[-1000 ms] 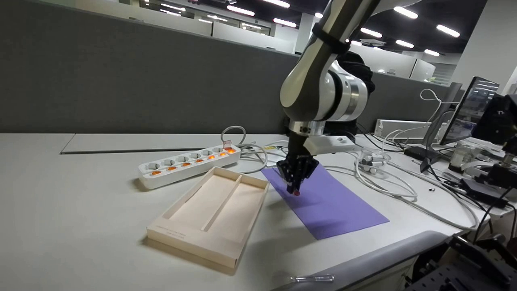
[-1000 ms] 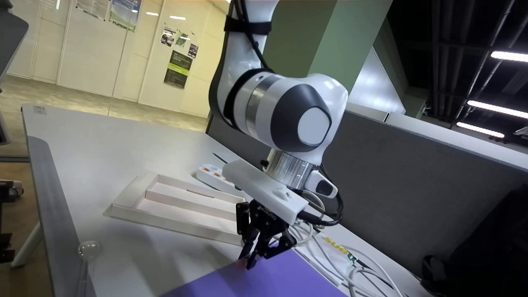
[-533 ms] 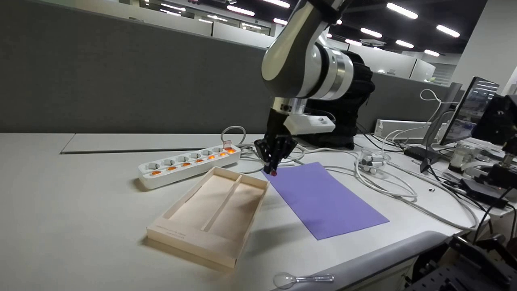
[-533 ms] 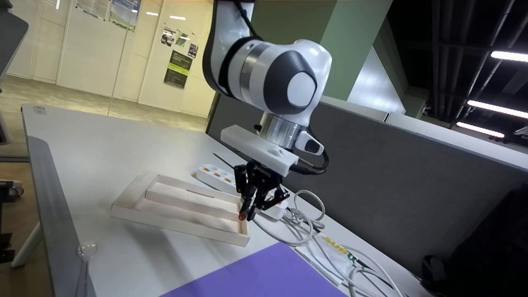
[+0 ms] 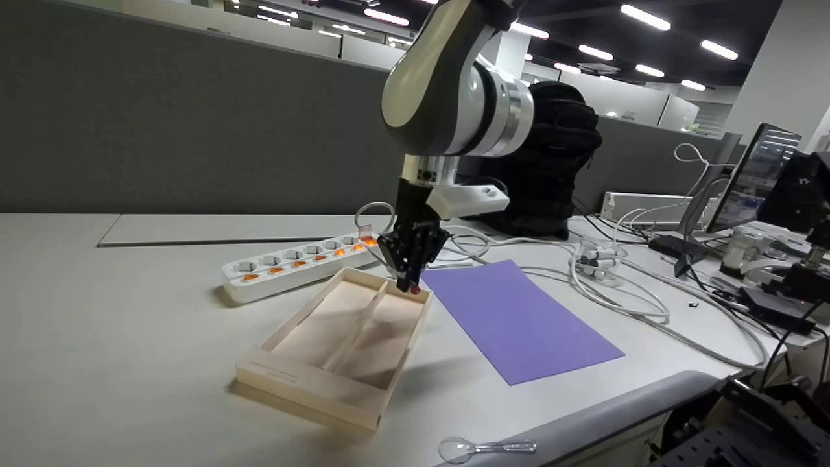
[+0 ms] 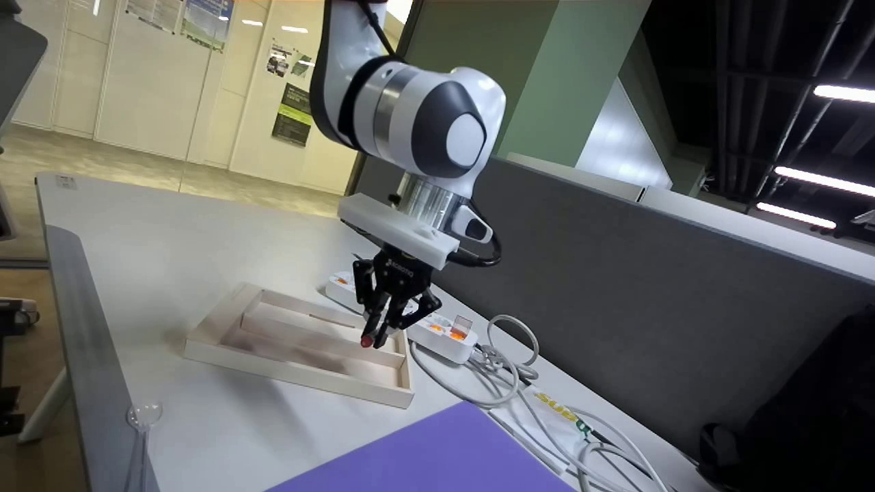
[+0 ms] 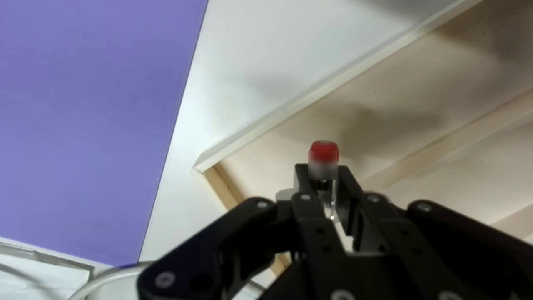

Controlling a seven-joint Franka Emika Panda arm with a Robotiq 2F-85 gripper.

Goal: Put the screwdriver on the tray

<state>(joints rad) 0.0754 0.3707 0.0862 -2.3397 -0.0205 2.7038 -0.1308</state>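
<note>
The pale beige tray (image 5: 292, 386) lies on the table with a lengthwise divider; it also shows in an exterior view (image 6: 287, 372) and the wrist view (image 7: 266, 166). My gripper (image 5: 410, 285) is above the tray's compartment nearest the purple mat, near the end by the power strip; it also shows in an exterior view (image 6: 376, 342). In the wrist view my gripper (image 7: 322, 173) is shut on the screwdriver (image 7: 324, 152), whose red end sticks out past the fingertips. A clear part shows between the fingers; the rest is hidden. Its red end shows in both exterior views.
A purple mat (image 5: 525, 324) lies beside the tray. A white power strip (image 5: 301, 272) and cables (image 5: 622, 308) lie behind and to the side. A clear plastic spoon (image 5: 486, 447) lies by the table's front edge. A black backpack (image 5: 551, 155) stands by the partition.
My gripper has risen from above the purple mat and moved left in both exterior views, over the tray. It carries the screwdriver with it. The tray has not moved.
</note>
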